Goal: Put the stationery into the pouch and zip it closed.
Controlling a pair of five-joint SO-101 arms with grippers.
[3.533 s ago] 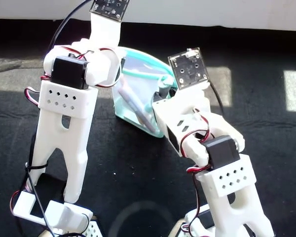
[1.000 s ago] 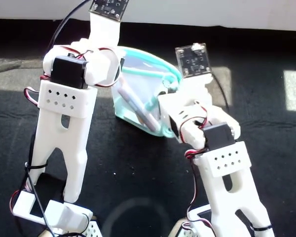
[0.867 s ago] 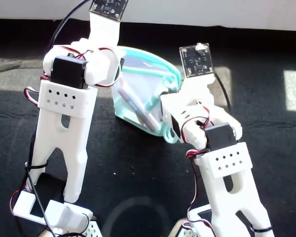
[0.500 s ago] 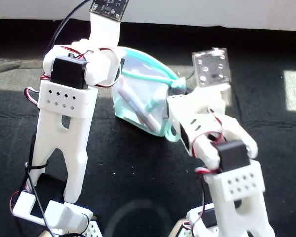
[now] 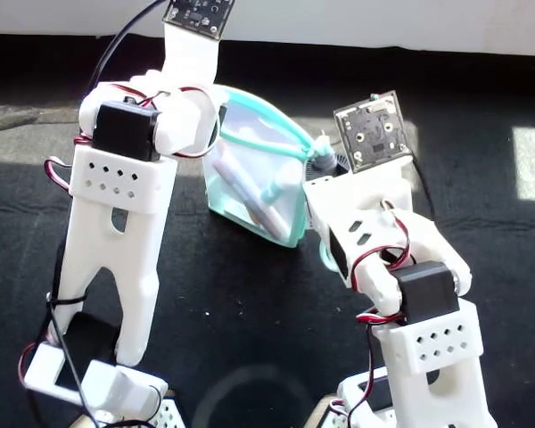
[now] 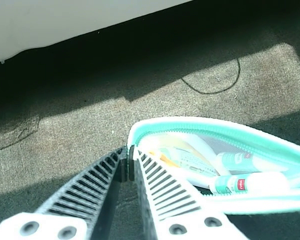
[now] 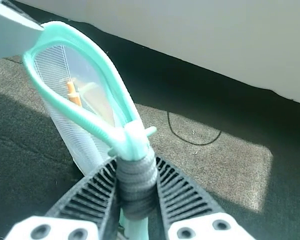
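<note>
Left hand (image 6: 128,165) is pinched shut on a corner of the pouch (image 5: 250,125), right hand (image 7: 135,187) clamped on its zipper end. Pens (image 6: 240,184) are inside, mouth wide open.

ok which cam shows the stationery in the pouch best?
Left wrist view: it looks into the open mouth of the pouch, with the stationery lying plainly inside. High view shows it side-on through the mesh. Right wrist view catches an orange piece through the mesh.

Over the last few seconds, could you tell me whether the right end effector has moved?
Yes: the right end effector shifted rightward, away from the still left arm.
</note>
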